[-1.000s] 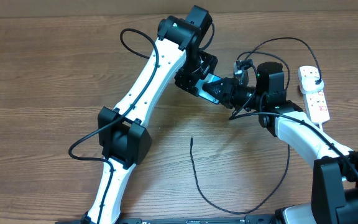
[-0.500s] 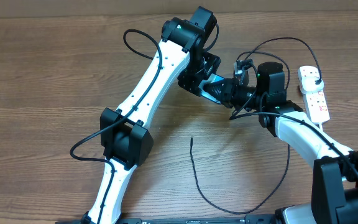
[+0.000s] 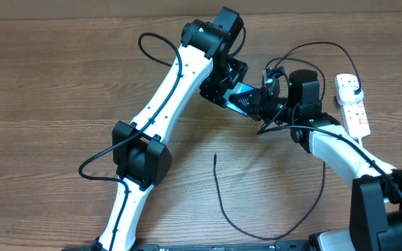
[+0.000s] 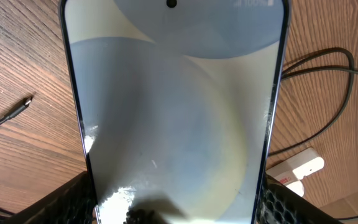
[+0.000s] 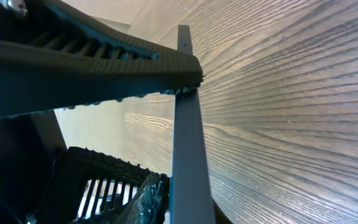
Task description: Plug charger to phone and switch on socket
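- Phone (image 3: pixel 245 97) hangs between the two arms near the middle of the bench (image 3: pixel 61 84). It is tilted and, by the look of it, raised off the wood rather than lying flat.
- Left fingers (image 4: pixel 67 202) clamp the phone across its width, one meshed pad on each long side (a wide grip, yet a real hold). The screen fills the left wrist view, with the small camera hole at the far end.
- Right fingers (image 5: pixel 104 68) come in from the opposite side. The upper one lies against the phone's thin edge and the lower one sits close by. Whether the pair truly pinches it, I cannot tell.
- Purpose, as I judge it: a two-sided hold like this suits a handover or a re-grip, steadying the phone so its port end can be turned to where a cable can reach it.
- Charger (image 3: pixel 222 202) lies loose on the bench in a wide curve in front of the arms. Its plug tip (image 4: pixel 25 104) rests on the wood well apart from the phone, and neither arm touches it.
- Socket (image 3: pixel 354 115) lies at the bench's right side, just beside the right arm. A white plug head (image 3: pixel 355 86) sits at its far end, so the mains side seems already made. Its switches are too small to read.
- Remaining work, by my reckoning: the tip is not yet in the phone, and the switch comes after that.
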